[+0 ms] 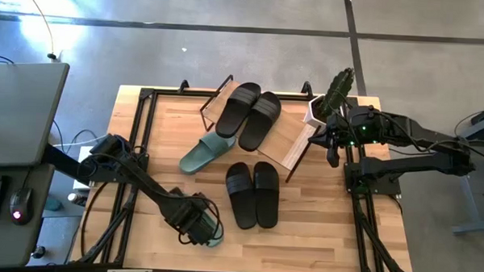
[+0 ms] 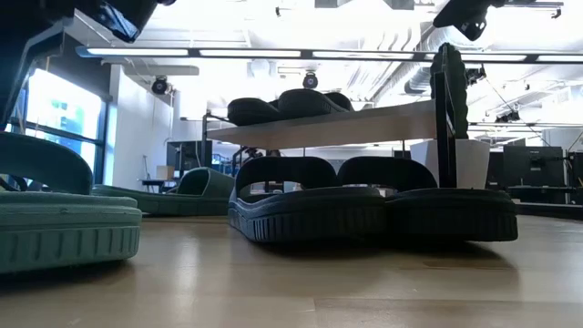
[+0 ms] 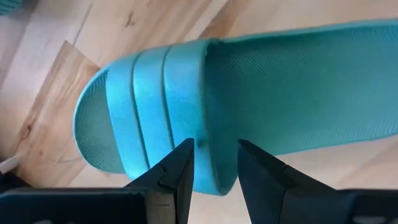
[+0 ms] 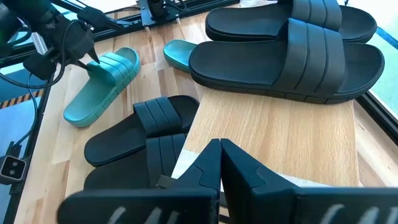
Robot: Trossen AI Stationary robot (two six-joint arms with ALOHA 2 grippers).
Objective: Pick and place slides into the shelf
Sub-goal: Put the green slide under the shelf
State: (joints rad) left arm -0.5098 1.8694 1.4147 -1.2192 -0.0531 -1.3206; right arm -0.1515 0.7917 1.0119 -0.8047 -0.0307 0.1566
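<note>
Hovering above the ribbed strap of a sage-green slide (image 3: 186, 112), the left gripper (image 3: 214, 165) has its dark wedge-shaped fingers (image 3: 179, 171) partly parted above the strap's edge; this slide's footbed is finely pebbled. It lies on the planked wooden worktop (image 1: 319, 236), well apart from the shelf (image 1: 286, 141). That shelf is a pale wooden plank on thin black legs, carrying one matte black pair (image 1: 249, 114). Another green slide (image 1: 205, 152) pokes from under it, a second black pair (image 1: 252, 194) sits just beside it, and the right gripper (image 4: 220, 163), fingers pressed together, hovers over its plank
</note>
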